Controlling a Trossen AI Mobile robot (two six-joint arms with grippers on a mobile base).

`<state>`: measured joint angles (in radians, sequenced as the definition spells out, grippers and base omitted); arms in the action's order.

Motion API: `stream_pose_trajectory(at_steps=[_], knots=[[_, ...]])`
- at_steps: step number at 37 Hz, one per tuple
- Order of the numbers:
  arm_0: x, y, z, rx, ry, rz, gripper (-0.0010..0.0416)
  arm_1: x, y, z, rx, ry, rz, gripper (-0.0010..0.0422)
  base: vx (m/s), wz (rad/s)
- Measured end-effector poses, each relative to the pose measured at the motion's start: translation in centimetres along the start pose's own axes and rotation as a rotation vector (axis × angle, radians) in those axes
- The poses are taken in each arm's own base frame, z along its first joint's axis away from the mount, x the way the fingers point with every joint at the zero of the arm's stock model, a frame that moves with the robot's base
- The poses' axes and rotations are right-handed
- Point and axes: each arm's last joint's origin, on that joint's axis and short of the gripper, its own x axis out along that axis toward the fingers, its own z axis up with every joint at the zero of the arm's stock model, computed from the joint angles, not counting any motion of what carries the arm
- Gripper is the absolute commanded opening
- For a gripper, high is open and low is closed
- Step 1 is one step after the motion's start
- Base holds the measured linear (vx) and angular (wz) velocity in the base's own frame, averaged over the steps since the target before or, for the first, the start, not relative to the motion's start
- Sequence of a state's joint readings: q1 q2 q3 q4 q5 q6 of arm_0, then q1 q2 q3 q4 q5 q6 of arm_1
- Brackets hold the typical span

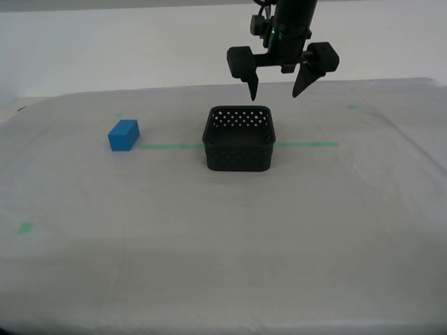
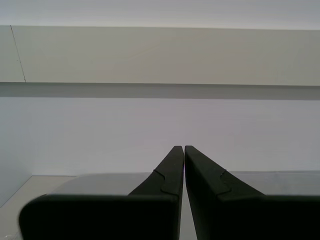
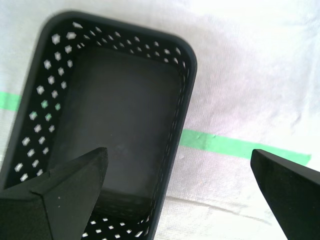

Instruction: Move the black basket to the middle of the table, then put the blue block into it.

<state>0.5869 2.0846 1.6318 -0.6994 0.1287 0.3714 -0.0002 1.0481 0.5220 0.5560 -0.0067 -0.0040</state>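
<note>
The black basket sits mid-counter; my first gripper, jaws spread, hangs above. Next: the blue block, at nine o'clock.

- The black basket is black all over, its walls dotted with rows of holes.
- The blue block shows plain bright blue.
- A pale grey-white table carries a green tape line.
</note>
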Motion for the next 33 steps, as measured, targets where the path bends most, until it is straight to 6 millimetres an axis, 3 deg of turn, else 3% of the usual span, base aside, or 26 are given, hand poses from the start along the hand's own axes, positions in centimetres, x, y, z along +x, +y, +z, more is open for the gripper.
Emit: stream_pose_trajectory(at_steps=[13, 33], knots=[[-3.3, -3.2, 0.7, 0.009, -0.06, -0.01, 0.04, 0.0, 0.0, 0.0, 0.0, 0.0, 0.0, 0.0, 0.0, 0.0], [-5.8, -10.9, -1.1, 0.124, -0.104, -0.086, 0.04, 0.0, 0.0, 0.0, 0.0, 0.0, 0.0, 0.0, 0.0, 0.0]])
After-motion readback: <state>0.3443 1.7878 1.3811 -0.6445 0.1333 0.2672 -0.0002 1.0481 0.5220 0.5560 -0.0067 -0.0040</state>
